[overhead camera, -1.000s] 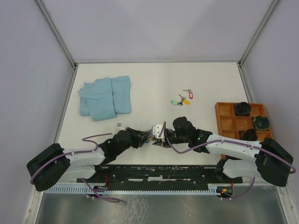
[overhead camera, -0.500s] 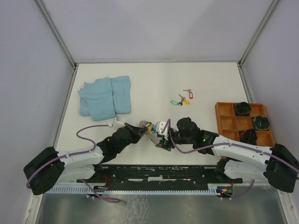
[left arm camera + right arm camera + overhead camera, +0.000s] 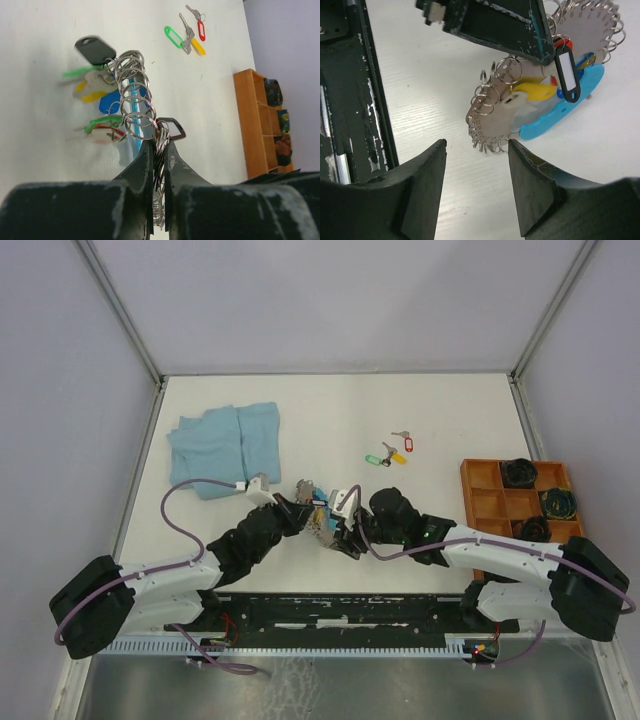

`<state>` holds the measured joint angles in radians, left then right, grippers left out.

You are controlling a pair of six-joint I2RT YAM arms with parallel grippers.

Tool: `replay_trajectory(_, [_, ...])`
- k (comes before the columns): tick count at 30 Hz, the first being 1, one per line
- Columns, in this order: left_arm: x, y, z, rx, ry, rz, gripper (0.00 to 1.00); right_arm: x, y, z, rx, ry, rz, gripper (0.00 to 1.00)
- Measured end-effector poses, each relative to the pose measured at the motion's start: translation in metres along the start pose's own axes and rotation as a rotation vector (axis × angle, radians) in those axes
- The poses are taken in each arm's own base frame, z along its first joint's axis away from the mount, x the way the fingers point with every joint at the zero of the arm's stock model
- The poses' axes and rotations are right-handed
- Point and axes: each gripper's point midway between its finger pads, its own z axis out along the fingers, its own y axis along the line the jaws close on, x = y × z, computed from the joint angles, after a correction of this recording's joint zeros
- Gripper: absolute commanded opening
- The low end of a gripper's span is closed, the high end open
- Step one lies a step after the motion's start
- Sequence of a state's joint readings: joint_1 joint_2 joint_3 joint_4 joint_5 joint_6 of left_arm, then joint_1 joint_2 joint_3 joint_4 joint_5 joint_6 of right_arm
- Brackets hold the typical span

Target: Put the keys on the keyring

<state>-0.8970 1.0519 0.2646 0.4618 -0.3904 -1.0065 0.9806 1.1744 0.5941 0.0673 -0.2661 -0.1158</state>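
Keys (image 3: 392, 452), small flat silver ones with long plastic tags in green, yellow and red, lie slanted in a little fan on the white surface (image 3: 450, 410), in its far half between the blue cloth (image 3: 222, 448) and the wooden tray (image 3: 487, 502). Close to the middle of the near edge, the left hand (image 3: 159, 145) is clamped on the keyring bunch (image 3: 131, 95). That bunch is a long row of shiny wire rings with bright tags hanging off, pointing away from its fingers, and the right hand (image 3: 476, 144) faces it with fingers spread apart.
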Motion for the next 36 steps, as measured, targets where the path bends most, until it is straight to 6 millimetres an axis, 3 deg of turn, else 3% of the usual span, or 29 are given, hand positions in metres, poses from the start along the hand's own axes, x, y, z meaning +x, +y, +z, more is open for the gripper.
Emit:
replay_trajectory(5, [-0.006, -0.006, 0.001, 0.050, -0.022, 0.156, 0.03, 0.005, -0.014, 0.013, 0.014, -0.005, 0.062, 0.59])
replay_trajectory(10, [-0.006, -0.011, 0.000, 0.098, -0.023, 0.279, 0.03, -0.014, -0.031, 0.017, 0.001, -0.120, 0.098, 0.55])
replay_trajectory(15, [-0.007, -0.013, 0.000, 0.122, -0.026, 0.346, 0.03, -0.019, -0.025, 0.025, -0.074, -0.160, 0.093, 0.50])
replay_trajectory(36, [-0.006, -0.008, 0.001, 0.058, -0.011, 0.203, 0.03, 0.001, -0.012, 0.036, -0.157, -0.147, 0.062, 0.44])
